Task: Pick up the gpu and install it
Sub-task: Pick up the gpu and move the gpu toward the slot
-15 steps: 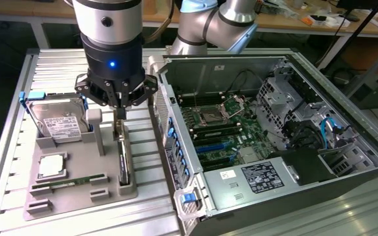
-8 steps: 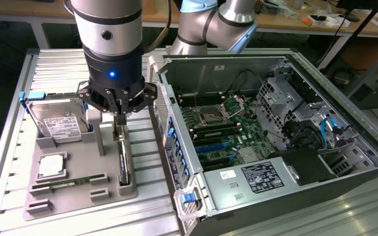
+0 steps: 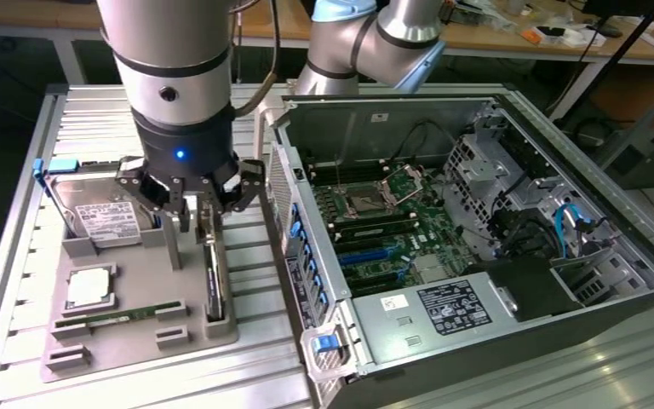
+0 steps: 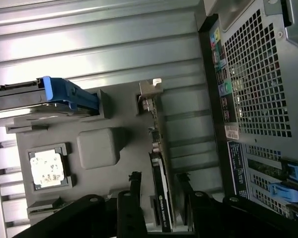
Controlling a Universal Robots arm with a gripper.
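While my spread gripper (image 3: 197, 228) straddled it, the gpu (image 3: 215, 285) stood on edge, lengthwise near-to-far, hard drive (image 3: 100, 217) left, computer case (image 3: 418, 119) right.

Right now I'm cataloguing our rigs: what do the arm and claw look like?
The arm is a thick silver-grey tube with a light-blue joint cap and a grey cable alongside. Its black wrist carries a small glowing blue light. The claw is black, built of jointed links.
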